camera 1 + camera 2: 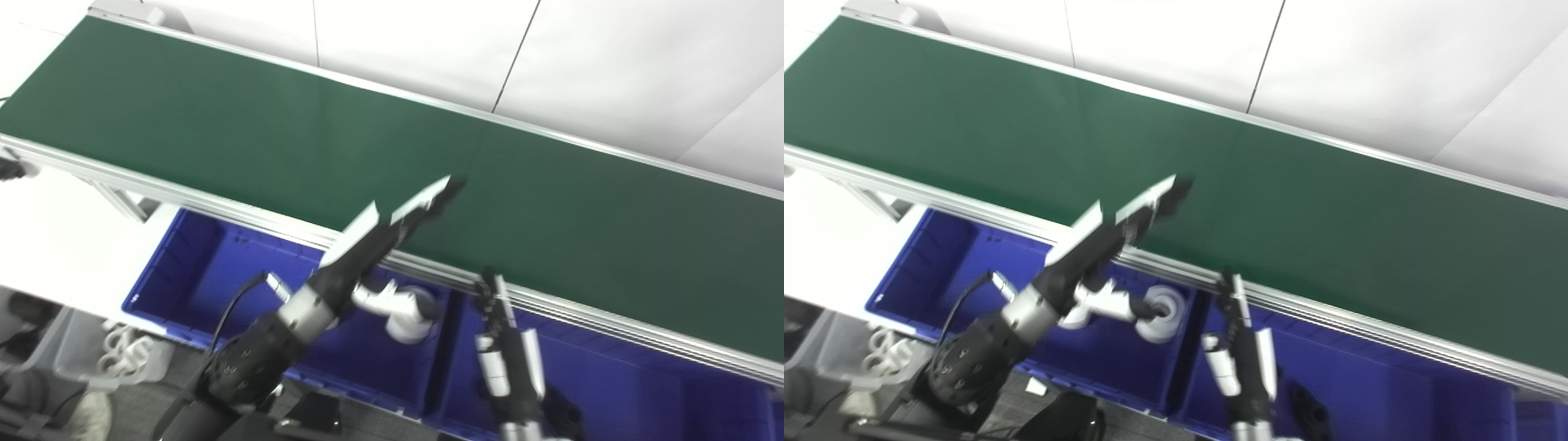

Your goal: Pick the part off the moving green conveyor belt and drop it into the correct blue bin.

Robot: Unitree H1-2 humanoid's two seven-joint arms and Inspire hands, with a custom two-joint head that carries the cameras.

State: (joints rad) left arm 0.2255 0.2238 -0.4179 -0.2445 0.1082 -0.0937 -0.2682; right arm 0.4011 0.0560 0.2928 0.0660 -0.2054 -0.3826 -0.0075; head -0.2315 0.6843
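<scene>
No part is visible anywhere on the long dark-green conveyor belt (257, 135); its surface is bare across both views. Among the parts in sight is a glossy white plastic piece with a ring-shaped end, already lying in the left deep blue plastic bin (202, 263), near that bin's right wall and partly hidden by the left forearm.

Handling, judged from appearance: moulded plastic, so probably light and rigid, with a smooth finish likely to slip. The ring body looks like the best place to close fingers around; the shape would roll under a top-only pinch.

Left hand (407, 217): reaches over the belt's silver aluminium side rail (257, 214), fingers stretched out straight and flat over the belt, holding nothing. Right hand (493, 294): hangs just short of the rail above the right deep blue plastic bin (612, 380), seen edge-on. Nothing is visible in it, but how far its fingers are spread cannot be told.

Judgement: at least two parts appear sorted; next part not yet in view. White wall panels (429, 43) behind the belt.
</scene>
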